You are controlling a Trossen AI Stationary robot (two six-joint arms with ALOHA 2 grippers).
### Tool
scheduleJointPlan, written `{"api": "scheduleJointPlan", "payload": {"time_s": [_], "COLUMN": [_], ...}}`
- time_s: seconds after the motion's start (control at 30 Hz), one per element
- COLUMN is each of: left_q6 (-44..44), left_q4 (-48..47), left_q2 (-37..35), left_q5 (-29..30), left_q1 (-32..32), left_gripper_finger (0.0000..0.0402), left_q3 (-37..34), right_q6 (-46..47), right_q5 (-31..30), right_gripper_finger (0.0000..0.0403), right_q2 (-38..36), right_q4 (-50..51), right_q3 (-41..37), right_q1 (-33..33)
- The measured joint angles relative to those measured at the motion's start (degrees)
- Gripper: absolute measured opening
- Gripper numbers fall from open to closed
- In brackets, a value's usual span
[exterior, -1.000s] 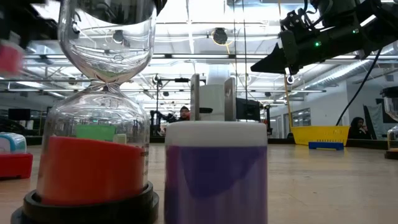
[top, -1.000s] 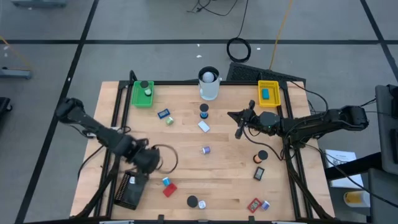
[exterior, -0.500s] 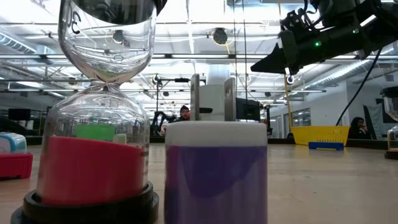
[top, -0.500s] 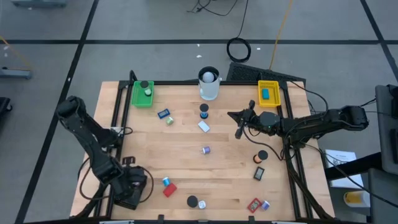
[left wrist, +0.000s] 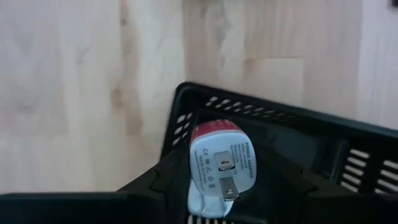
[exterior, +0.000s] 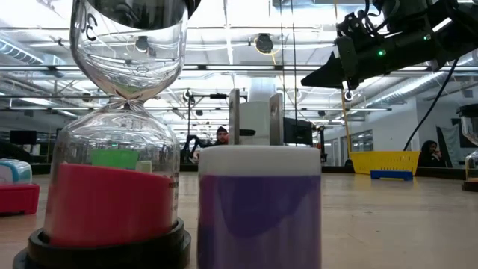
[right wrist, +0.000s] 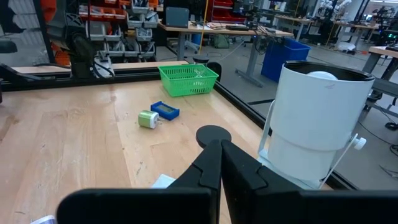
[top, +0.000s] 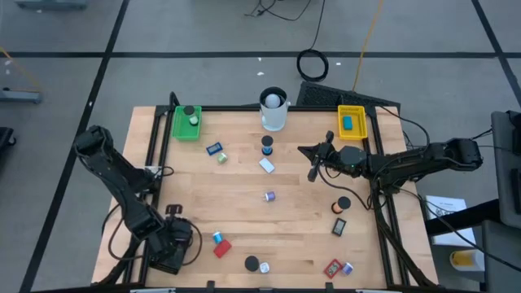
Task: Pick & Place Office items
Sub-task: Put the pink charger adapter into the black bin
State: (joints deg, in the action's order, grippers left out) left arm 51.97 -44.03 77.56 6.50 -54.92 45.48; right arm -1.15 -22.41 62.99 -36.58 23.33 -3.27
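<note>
White and red-topped, a power adapter (left wrist: 219, 167) sits clamped between the left gripper (left wrist: 214, 186) jaws, over the black tray (left wrist: 323, 140) at the table's near left corner. Its prong face shows to the wrist camera. Right gripper (top: 312, 172), jaws together, hovers mid-right.

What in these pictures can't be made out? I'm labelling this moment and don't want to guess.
- Black tray: the high view hides it under the left gripper.
- Power adapter: its far end is hidden behind the gripper's fingers in the left wrist view.
- Far table: the low view is blocked by the hourglass and purple roll.
- Items by the green tray: too small in the high view.
</note>
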Motion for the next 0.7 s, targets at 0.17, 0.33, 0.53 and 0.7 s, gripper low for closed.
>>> {"api": "scheduleJointPlan", "payload": {"time_s": [0.17,0.33,0.53,0.7], "left_q6": [-1.9,-2.3,-2.4,-2.4], "left_q4": [3.9,4.1,4.2,5.0], "left_q2": [0.0,0.0,0.0,0.0], "left_q5": [0.0,0.0,1.3,1.5], "left_q1": [0.0,0.0,0.0,0.0], "left_gripper_finger": [0.0159,0.0159,0.0159,0.0159], "left_q3": [-2.8,-3.7,-4.2,-4.2], "right_q6": [0.0,0.0,0.0,0.0], "right_q5": [0.0,0.0,0.0,0.0], "right_gripper_finger": [0.0001,0.0001,0.0001,0.0001], "right_q2": [0.0,0.0,0.0,0.0], "right_q4": [0.0,0.0,0.0,0.0], "right_q3": [0.0,0.0,0.0,0.0], "right_q1": [0.0,0.0,0.0,0.0]}}
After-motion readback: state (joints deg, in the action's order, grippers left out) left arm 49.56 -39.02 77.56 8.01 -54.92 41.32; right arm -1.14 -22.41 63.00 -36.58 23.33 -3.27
